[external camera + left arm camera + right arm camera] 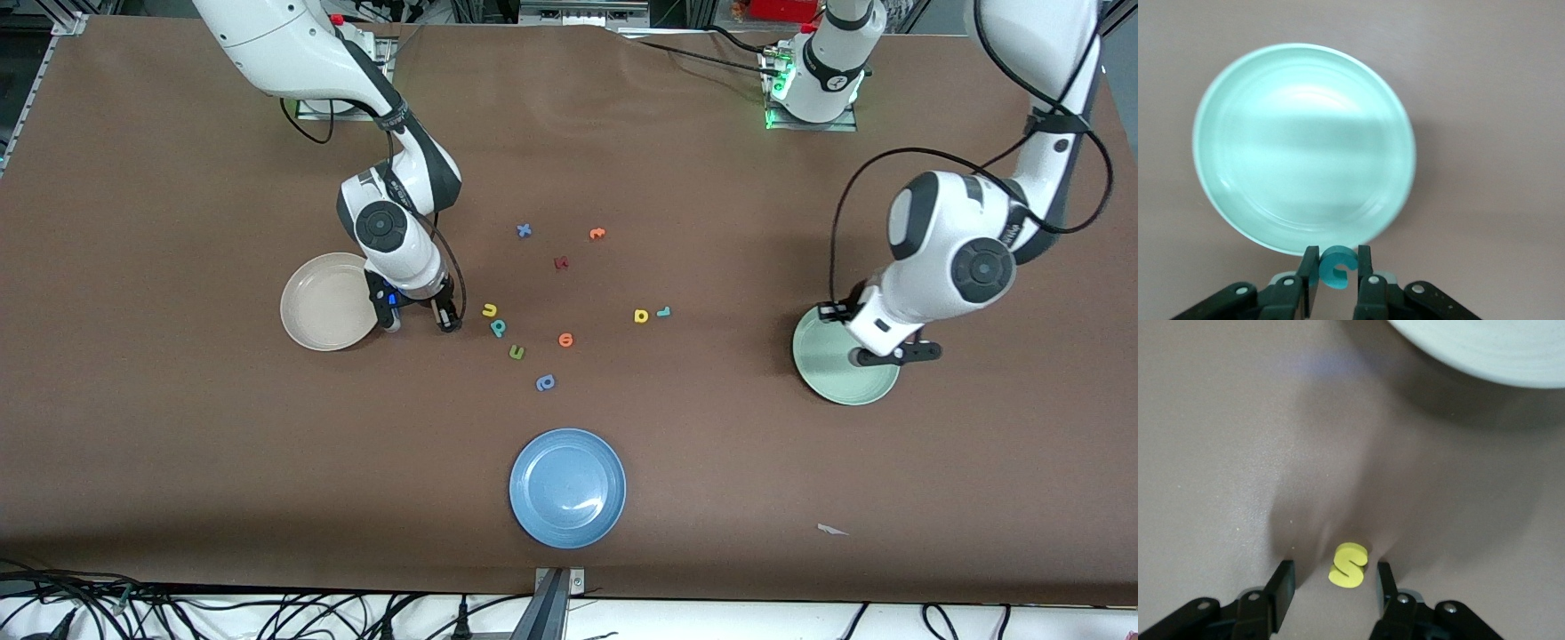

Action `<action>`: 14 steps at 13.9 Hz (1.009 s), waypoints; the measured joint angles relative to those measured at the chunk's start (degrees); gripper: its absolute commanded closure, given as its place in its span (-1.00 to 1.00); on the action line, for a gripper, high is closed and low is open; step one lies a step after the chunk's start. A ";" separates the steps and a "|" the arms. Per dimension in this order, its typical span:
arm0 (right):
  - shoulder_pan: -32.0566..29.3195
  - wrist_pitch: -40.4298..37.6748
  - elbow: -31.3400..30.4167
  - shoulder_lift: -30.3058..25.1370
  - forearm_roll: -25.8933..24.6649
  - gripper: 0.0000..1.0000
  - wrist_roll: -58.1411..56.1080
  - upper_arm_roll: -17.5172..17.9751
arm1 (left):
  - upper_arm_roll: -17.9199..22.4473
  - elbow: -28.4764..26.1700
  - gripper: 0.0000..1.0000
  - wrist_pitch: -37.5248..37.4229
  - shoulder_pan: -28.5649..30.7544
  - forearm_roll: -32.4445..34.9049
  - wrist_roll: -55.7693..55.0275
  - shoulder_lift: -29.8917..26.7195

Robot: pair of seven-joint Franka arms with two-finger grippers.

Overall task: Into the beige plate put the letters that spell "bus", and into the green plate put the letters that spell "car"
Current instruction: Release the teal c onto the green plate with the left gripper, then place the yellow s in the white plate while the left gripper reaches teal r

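My right gripper [420,322] is down at the table beside the beige plate [324,302]. In its wrist view the gripper [1335,568] is open, the yellow s [1348,565] lying flat between its fingers with a gap on each side, near the plate's rim [1485,353]. My left gripper [893,354] hangs over the green plate [836,369], shut on the teal c [1337,267] above the rim of the plate [1305,147]. The yellow u [489,310] and teal b [498,327] lie just past the right gripper. The yellow a [641,316] and teal r [662,312] lie side by side mid-table.
Other loose letters lie around mid-table: a green one [516,353], a blue one [545,382], an orange one [565,339], a red one [561,262], a blue x [524,231] and another orange one [597,234]. A blue plate [567,487] sits nearest the front camera.
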 measured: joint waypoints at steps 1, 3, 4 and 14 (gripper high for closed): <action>-0.01 0.00 0.00 -0.01 0.00 0.00 -0.16 -0.05 | 0.00 1.04 0.91 0.00 1.02 0.18 0.81 1.38; -0.03 -0.01 0.00 -0.09 0.00 0.13 -0.44 -0.18 | -0.04 2.85 0.90 0.02 1.52 0.23 1.09 4.86; -0.06 -0.01 -0.01 -0.16 0.00 0.25 -0.65 -0.25 | -0.15 3.39 0.86 0.14 1.48 0.23 1.09 6.60; -0.20 -0.29 0.01 -0.50 0.00 0.91 -2.12 -0.75 | -1.94 9.07 -1.00 -4.02 1.66 0.23 -0.47 7.22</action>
